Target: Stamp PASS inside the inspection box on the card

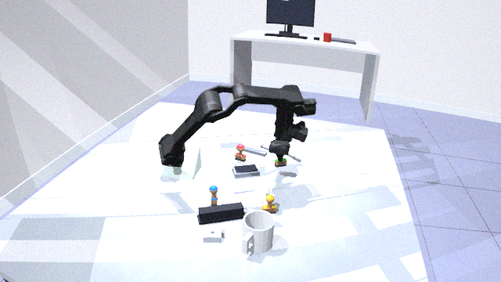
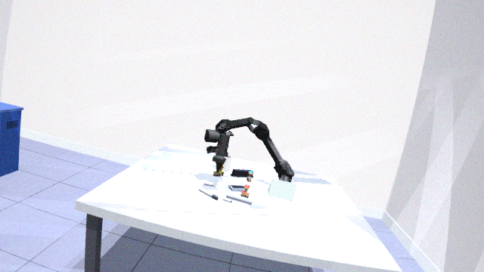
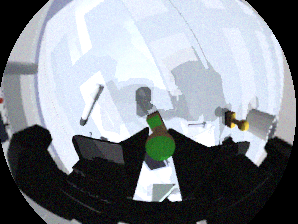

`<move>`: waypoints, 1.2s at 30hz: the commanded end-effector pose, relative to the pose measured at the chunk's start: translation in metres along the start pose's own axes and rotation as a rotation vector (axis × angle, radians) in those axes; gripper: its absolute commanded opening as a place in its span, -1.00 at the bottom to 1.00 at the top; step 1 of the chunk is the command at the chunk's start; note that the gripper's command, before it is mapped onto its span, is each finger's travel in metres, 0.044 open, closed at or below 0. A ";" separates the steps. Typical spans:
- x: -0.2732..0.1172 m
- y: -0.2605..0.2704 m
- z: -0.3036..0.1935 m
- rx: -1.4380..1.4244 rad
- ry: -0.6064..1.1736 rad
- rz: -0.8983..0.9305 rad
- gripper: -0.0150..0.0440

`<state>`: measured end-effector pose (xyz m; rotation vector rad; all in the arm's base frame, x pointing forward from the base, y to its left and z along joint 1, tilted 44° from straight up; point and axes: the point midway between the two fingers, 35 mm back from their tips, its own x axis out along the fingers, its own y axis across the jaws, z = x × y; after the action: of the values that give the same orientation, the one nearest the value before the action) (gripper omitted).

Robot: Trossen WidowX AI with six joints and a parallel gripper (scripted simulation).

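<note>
The bent black metal-looking robot arm reaches up, over and then down. Its black two-finger gripper points down at the end, with its fingers pinched on something.

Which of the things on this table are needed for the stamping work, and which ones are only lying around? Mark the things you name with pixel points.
Needed:
- green stamp [image 1: 280,162] [image 3: 160,145], in the gripper [image 1: 280,157] [image 3: 158,131]
- ink pad [image 1: 246,169]

Only lying around:
- mug [image 1: 258,232]
- red stamp [image 1: 240,152]
- blue stamp [image 1: 213,194]
- yellow stamp [image 1: 269,204]
- black block [image 1: 221,214]
</note>
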<state>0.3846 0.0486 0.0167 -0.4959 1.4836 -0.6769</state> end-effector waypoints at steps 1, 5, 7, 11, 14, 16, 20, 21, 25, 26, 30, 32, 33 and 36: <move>-0.003 0.001 0.000 0.005 0.002 0.004 -0.49; -0.005 0.001 0.000 0.005 0.002 0.004 -0.49; -0.006 0.000 0.000 0.005 0.002 0.004 -0.49; -0.007 0.000 0.000 0.005 0.003 0.005 -0.49; -0.009 0.000 0.000 0.005 0.003 0.005 -0.49; -0.010 0.000 -0.001 0.005 0.003 0.005 -0.49; -0.012 0.000 -0.001 0.005 0.003 0.005 -0.49; -0.012 0.000 -0.001 0.005 0.003 0.005 -0.49; -0.014 0.000 -0.001 0.005 0.004 0.006 -0.49; -0.015 0.000 -0.001 0.005 0.004 0.006 -0.49; -0.017 0.000 -0.001 0.005 0.004 0.006 -0.49; -0.017 0.001 -0.003 0.005 0.004 0.006 -0.49; -0.018 0.001 -0.006 0.004 0.004 0.007 -0.49; -0.020 0.002 -0.017 0.004 0.004 0.008 -0.49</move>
<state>0.3782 0.0607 0.0270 -0.4931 1.4900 -0.6779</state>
